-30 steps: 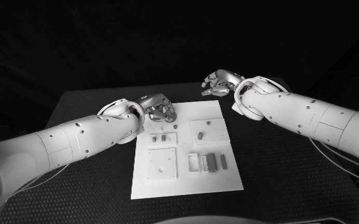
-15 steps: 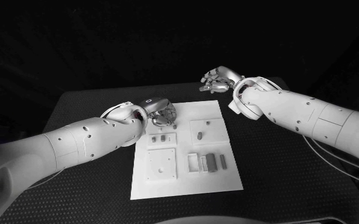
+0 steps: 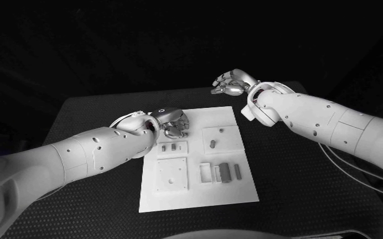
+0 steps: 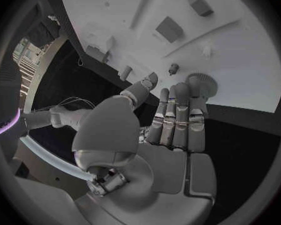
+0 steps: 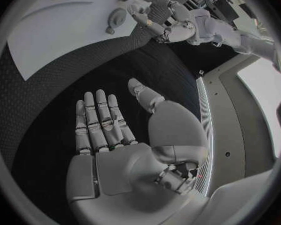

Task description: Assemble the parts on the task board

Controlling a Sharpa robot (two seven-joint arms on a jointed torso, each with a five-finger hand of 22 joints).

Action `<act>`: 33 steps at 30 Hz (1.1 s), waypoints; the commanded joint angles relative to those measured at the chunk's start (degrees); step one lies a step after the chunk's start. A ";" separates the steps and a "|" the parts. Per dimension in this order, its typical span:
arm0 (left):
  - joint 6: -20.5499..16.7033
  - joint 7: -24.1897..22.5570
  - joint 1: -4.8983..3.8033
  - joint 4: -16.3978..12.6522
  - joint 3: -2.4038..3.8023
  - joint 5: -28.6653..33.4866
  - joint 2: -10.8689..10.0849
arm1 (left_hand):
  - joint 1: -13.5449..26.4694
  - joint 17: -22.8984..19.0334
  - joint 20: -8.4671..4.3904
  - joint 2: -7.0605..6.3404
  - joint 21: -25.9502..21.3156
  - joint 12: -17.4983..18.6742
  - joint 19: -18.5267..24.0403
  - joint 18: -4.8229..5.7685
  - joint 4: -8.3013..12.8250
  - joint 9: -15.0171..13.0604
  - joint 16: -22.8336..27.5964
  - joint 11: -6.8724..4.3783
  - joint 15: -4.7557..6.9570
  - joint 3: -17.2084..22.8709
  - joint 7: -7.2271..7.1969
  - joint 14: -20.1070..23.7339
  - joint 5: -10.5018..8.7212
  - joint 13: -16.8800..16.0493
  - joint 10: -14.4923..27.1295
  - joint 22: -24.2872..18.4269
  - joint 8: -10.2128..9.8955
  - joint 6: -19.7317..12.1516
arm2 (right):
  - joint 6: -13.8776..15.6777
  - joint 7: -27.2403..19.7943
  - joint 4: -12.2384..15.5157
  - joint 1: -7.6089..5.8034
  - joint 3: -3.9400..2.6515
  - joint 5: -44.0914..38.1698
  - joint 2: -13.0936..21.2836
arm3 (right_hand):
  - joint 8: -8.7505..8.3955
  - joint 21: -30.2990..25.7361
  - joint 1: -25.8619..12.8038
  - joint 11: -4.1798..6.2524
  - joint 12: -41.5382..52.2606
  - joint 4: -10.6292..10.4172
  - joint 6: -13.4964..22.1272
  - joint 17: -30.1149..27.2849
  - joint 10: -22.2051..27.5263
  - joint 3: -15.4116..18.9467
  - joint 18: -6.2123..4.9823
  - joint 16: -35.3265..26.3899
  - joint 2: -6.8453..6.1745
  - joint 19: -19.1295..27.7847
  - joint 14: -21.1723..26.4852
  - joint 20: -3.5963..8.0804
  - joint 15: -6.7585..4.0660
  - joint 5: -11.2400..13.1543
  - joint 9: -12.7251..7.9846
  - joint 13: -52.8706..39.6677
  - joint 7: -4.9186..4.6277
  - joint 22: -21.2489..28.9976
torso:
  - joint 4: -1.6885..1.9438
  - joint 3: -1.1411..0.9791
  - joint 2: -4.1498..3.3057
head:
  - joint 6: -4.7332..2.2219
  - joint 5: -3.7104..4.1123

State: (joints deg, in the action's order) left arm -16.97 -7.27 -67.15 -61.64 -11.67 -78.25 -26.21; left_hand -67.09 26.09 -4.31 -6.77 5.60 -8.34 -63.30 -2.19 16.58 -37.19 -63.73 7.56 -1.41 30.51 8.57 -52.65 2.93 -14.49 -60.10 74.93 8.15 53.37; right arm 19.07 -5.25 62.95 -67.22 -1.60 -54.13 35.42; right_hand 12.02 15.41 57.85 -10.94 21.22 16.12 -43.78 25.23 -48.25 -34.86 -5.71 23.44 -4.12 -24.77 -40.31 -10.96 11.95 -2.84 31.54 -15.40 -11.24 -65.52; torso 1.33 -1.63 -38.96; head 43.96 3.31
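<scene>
The left hand holds nothing, its fingers straight and together, tips over the board's far left corner. Just past them a small peg stands upright beside a round toothed part. The right hand is open and empty too, flat above the table beyond the far right corner, well apart from any part. The left is nearer, so the pick is likely its job.

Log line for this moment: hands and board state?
left hand: open, over white task board far-left corner | right hand: open, over black table beyond board | small grey parts: untouched
</scene>
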 commanded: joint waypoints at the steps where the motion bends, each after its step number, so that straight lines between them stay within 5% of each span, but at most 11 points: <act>1: 0.75 -0.50 0.20 0.65 -0.02 -1.59 0.51 | -0.52 0.09 0.05 0.40 -0.19 0.40 -0.30 -0.84 0.00 0.17 -0.23 0.06 0.03 0.38 -0.01 -0.20 0.24 0.18 -0.46 0.20 0.52 0.75 | -0.46 -1.42 -0.07 0.01 -0.01 1.84 -0.09 | 0.31 -0.33 0.44 0.12 -0.37 -0.14 0.47 -0.40 -0.46 0.38 0.28 -0.40 0.00 -0.38 0.13 -0.03 -0.03 -0.04 -0.14 0.81 -1.22 0.00 | 0.01 -0.03 -0.03 | 0.10 -0.01; 14: 0.42 -0.72 1.88 2.90 -0.19 -2.22 2.17 | -0.68 0.21 0.09 1.36 -0.21 1.20 -0.71 -0.98 -0.04 0.72 -0.39 0.25 -0.12 0.90 0.16 -0.54 0.29 0.74 -0.80 0.43 0.86 1.38 | 0.14 -1.36 0.07 0.01 -0.01 1.85 -0.25 | 0.42 -0.86 0.34 0.12 -0.84 -0.22 0.60 -0.96 -1.03 0.50 0.11 -0.77 -0.06 -0.62 -0.32 -0.17 -0.05 -0.03 -0.45 2.15 -1.63 0.04 | -0.12 -0.01 -0.06 | 0.25 0.12; 33: 0.04 -1.01 2.97 5.20 -0.15 -2.14 2.93 | -0.50 0.39 0.14 2.00 -0.18 1.91 -1.11 -1.13 -0.14 1.55 -0.64 0.28 -0.14 1.18 0.53 -0.79 0.28 1.23 -1.28 0.76 0.57 0.79 | 0.59 -1.40 0.07 0.01 -0.01 1.85 -0.28 | 0.57 -1.11 0.36 0.15 -1.04 -0.24 0.57 -1.24 -1.40 0.56 -0.06 -0.88 -0.05 -0.92 -0.73 -0.22 -0.05 -0.03 -0.64 2.95 -1.63 0.00 | -0.05 0.05 0.02 | 0.34 0.44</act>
State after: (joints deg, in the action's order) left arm -17.13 -7.46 -64.48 -56.17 -11.73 -80.11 -23.57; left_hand -67.59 26.42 -4.09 -5.16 5.60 -6.64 -63.92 -2.34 16.41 -35.70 -64.12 7.96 -1.43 31.29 8.90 -53.05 2.93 -13.34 -60.94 74.91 8.70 54.24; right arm 19.46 -5.95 62.97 -67.21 -1.60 -52.36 35.20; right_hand 12.31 14.53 57.85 -10.74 20.57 15.96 -43.54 24.07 -49.27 -34.71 -5.72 22.79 -4.13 -25.41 -40.73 -11.16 11.96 -2.84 30.96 -12.54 -11.37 -65.50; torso 1.27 -1.60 -38.95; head 44.25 3.74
